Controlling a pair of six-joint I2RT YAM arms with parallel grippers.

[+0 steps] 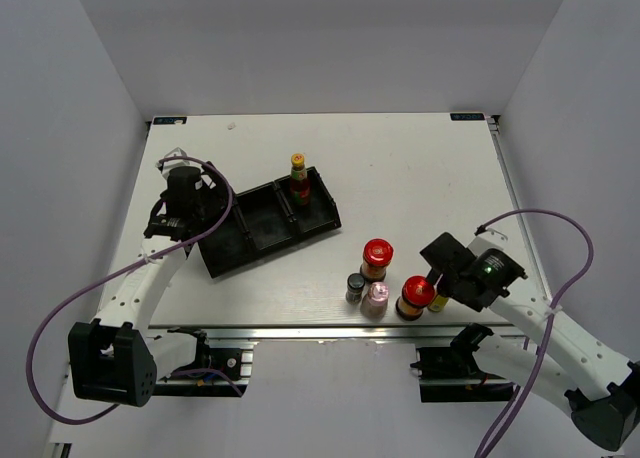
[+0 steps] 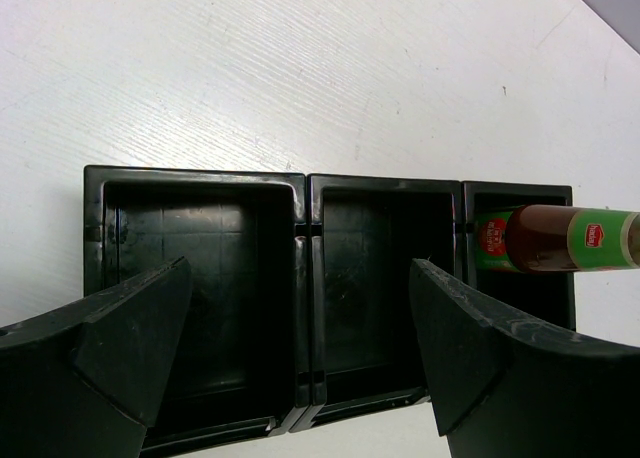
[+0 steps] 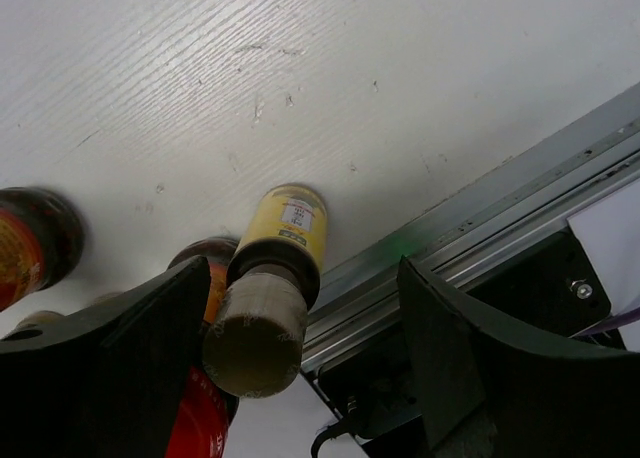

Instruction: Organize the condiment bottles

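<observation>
A slim yellow-capped sauce bottle (image 1: pixel 298 176) stands in the right compartment of the black tray (image 1: pixel 240 240); it also shows in the left wrist view (image 2: pixel 555 240). On the table stand a red-lidded jar (image 1: pixel 377 257), a dark-capped jar (image 1: pixel 355 286), a pink-capped jar (image 1: pixel 376 297) and a second red-lidded jar (image 1: pixel 415 296). My right gripper (image 1: pixel 441 282) is open above the second yellow-capped bottle (image 3: pixel 268 296), which sits between its fingers, close to the left one and beside the red lid (image 3: pixel 196 423). My left gripper (image 2: pixel 300 353) is open and empty over the tray's left end.
The tray (image 2: pixel 305 190) lies at an angle at the left centre, its left and middle compartments empty. The jars stand close together near the table's front edge, where a metal rail (image 3: pixel 500 213) runs. A purple cable loops beside each arm.
</observation>
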